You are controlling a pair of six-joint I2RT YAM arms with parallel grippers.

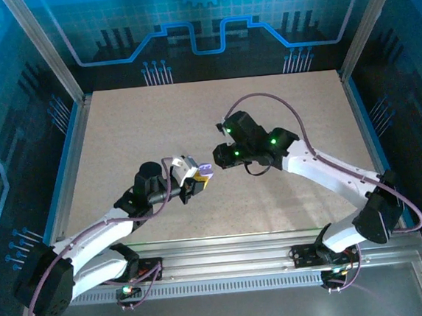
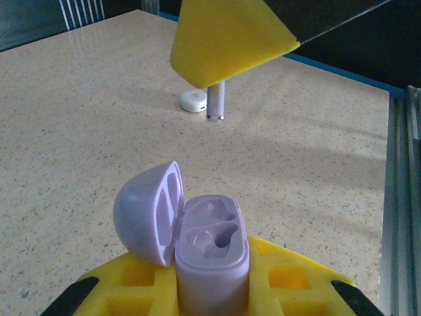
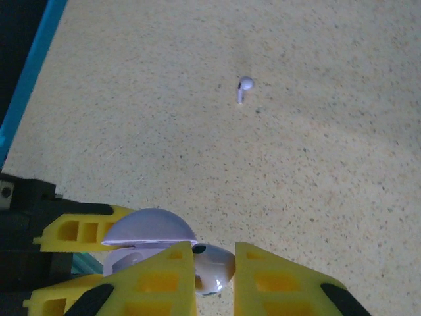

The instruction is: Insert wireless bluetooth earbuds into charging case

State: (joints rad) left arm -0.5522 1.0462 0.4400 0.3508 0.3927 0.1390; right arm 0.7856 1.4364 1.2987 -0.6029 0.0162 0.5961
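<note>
Earbud (image 3: 214, 266) and right gripper (image 3: 214, 282) are together: the yellow fingers are clamped on it. Its pale rounded head shows between them in the right wrist view, and its lavender stem hangs below a fingertip in the left wrist view. Close by that gripper, lower than the hanging stem and not touching it, is the lavender charging case (image 2: 212, 260). It stands upright with its lid (image 2: 148, 214) swung open to one side and both moulded sockets showing. The left gripper (image 2: 210, 299) is closed on the case's lower body, a yellow finger against each flank. From above, the two grippers meet nose to nose over the middle of the table (image 1: 281, 115), the case between them. Farther out from the right gripper, well ahead of its fingertips, a second earbud (image 3: 243, 89) lies loose on the table. Beyond the hanging stem in the left wrist view rests a small white rounded thing (image 2: 192, 101) (whether case or bud cannot be told).
</note>
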